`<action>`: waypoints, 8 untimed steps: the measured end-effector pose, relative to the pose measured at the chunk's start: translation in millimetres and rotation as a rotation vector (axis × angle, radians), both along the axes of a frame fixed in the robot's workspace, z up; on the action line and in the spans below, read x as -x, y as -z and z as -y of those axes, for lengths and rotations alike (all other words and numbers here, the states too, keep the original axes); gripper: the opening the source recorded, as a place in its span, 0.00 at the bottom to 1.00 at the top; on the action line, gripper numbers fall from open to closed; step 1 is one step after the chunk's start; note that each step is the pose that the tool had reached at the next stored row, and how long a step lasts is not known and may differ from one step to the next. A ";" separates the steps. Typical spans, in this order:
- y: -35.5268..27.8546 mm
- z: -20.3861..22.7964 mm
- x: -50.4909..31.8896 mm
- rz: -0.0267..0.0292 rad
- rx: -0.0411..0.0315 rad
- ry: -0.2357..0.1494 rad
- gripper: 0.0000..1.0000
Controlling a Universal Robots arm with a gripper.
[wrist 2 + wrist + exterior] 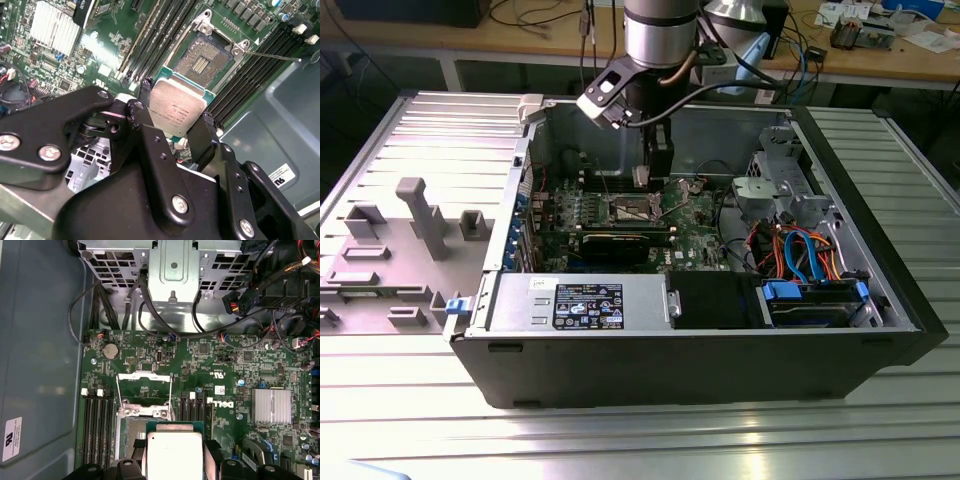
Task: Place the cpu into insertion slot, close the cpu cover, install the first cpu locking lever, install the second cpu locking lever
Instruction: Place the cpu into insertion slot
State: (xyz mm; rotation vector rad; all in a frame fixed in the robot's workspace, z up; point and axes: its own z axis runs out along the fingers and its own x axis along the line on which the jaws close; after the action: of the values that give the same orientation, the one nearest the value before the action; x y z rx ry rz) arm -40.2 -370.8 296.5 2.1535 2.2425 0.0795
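Gripper (pixel 176 116): clamped on the cpu (pixel 172 107), with one black finger (pixel 146 97) on each of two opposite edges; seen in both wrist views.
Cpu: carried with its silver face up, raised off the green motherboard (pixel 235 385) and hanging over the near edge of the insertion slot (pixel 202 60), not seated in it.
Insertion slot: uncovered, contact field exposed, flanked by black memory slots (pixel 95 425).
Cpu cover (pixel 144 376): swung open beyond the slot.
Locking lever (pixel 275 56): thin wire, unlatched, sticking out from a slot corner.
Setting: in the exterior view the arm reaches down into an open computer case (pixel 670 370).
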 end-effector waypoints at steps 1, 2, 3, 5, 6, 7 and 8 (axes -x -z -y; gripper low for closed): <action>1.2 -0.6 0.2 -0.0005 -0.0002 0.002 0.54; 2.1 -1.0 0.3 -0.0011 -0.0002 0.004 0.54; 3.1 -1.5 0.3 -0.0017 -0.0002 0.006 0.54; 4.7 -1.9 0.4 -0.0027 -0.0003 0.009 0.54; 5.1 -1.9 0.5 -0.0031 0.0000 0.010 0.54; 5.1 -1.9 0.5 -0.0031 0.0001 0.010 0.54; 5.2 -1.9 0.5 -0.0030 -0.0002 0.010 0.54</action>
State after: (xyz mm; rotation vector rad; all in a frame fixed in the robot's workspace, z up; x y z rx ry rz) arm -40.8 -368.9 291.3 2.1659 2.2335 0.0762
